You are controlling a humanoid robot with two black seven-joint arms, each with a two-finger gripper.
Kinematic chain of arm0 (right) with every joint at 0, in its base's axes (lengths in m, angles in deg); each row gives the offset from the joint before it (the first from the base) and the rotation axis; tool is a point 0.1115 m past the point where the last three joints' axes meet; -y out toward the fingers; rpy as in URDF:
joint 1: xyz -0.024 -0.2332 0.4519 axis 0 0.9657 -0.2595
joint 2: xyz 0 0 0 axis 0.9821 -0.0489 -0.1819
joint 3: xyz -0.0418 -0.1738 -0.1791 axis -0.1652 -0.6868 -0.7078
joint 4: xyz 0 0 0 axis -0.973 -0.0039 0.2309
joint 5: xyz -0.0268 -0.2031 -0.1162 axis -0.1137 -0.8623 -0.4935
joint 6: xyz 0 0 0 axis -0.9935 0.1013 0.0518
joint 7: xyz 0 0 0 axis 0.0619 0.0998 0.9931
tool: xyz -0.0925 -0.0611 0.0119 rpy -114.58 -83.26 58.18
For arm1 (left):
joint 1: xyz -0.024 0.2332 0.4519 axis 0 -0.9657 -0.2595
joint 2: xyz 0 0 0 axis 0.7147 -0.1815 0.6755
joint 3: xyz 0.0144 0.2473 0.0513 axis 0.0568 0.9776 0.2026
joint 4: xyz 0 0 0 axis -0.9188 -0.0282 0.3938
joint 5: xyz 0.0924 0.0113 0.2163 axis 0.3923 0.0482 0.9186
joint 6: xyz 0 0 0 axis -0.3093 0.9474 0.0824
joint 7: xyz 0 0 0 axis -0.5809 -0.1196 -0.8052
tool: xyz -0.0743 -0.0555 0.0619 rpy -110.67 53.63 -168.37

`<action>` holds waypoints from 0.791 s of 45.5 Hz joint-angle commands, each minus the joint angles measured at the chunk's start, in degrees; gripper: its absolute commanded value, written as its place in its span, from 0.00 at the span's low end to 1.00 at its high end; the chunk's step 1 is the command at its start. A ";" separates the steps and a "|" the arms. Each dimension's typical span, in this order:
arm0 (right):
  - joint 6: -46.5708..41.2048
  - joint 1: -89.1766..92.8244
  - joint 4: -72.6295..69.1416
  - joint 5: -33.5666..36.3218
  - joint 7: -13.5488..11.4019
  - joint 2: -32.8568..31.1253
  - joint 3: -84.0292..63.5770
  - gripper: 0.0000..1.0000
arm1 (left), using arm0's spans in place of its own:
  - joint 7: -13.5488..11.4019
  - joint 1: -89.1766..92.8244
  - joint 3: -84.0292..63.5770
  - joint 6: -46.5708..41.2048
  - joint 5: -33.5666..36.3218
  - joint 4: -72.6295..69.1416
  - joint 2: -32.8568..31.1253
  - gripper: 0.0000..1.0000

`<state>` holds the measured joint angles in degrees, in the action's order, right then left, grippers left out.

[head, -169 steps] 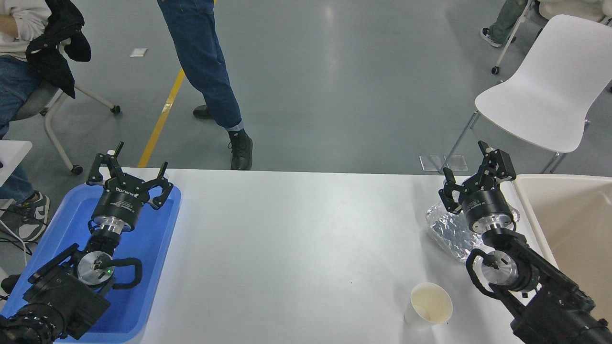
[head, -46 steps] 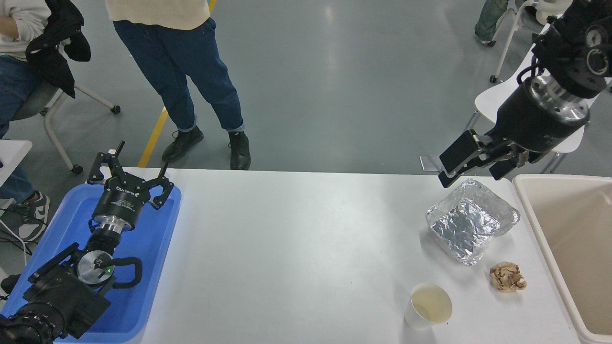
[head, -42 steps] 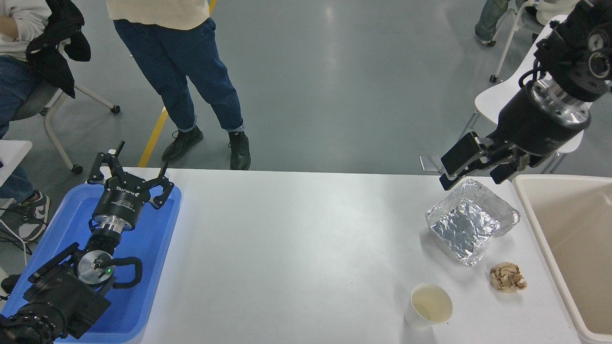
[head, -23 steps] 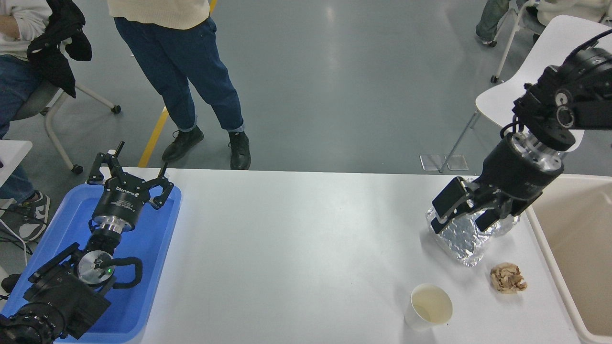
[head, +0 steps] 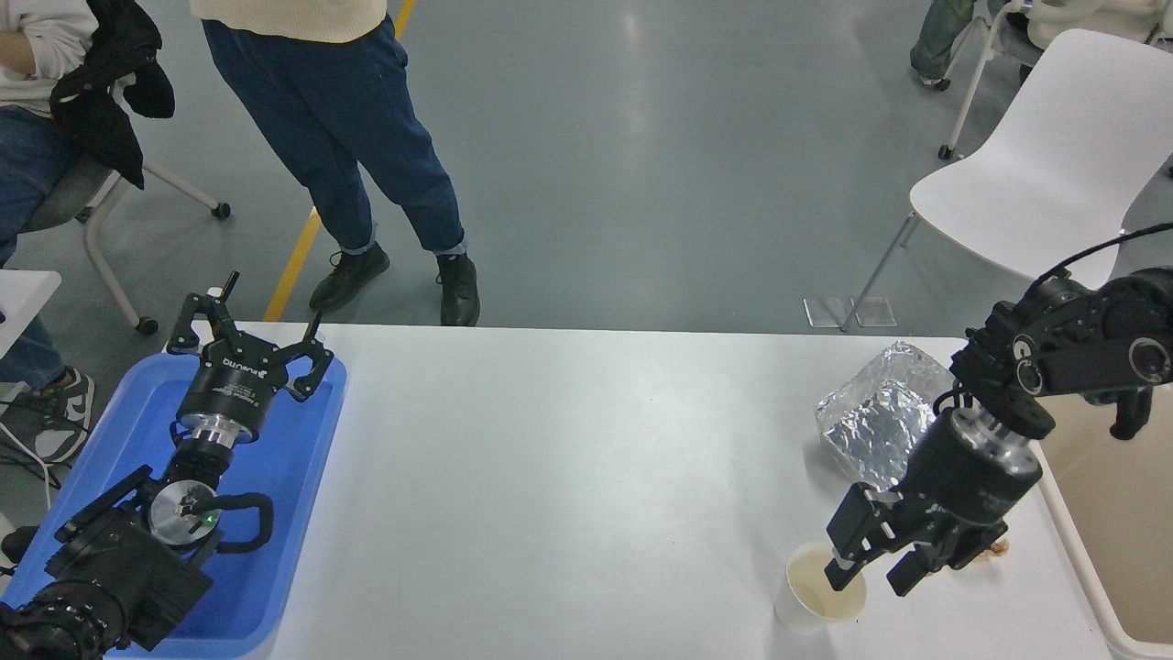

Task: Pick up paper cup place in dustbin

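The paper cup (head: 814,594) stands upright near the table's front edge at the right, white with a pale cream inside. My right gripper (head: 877,566) is open and points down and to the left. One finger is over the cup's right rim and the other is just to the right of the cup. It holds nothing. The beige dustbin (head: 1129,550) stands at the table's right end, partly covered by my right arm. My left gripper (head: 247,332) is open and parked over the blue tray (head: 302,458) at the lower left.
A silver foil tray (head: 878,420) lies behind the right gripper. A sliver of the crumpled brown paper ball (head: 996,548) shows beside the gripper body. A person in jeans (head: 367,137) stands at the far side, and a white chair (head: 1054,156) is at the far right.
My right arm has moved across from the far right, past the foil tray, to the cup at the front. The gripper stayed open. The person shifted their feet.
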<state>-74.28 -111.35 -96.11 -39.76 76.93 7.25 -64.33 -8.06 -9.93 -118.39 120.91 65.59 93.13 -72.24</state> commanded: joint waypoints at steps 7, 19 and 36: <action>6.26 4.78 4.15 1.58 0.08 -0.57 1.16 1.00 | -0.08 0.00 0.00 0.01 0.00 0.00 0.00 1.00; 8.19 10.31 7.66 1.50 -0.01 -0.31 3.89 1.00 | -0.08 0.00 0.00 0.01 0.00 0.00 0.00 1.00; 9.86 15.68 12.68 1.50 -0.01 0.05 4.50 0.97 | -0.08 0.00 0.00 0.01 0.00 0.00 0.00 1.00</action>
<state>-65.24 -98.06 -85.48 -38.30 76.93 7.21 -60.29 -8.14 -9.93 -118.39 120.94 65.59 93.14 -72.24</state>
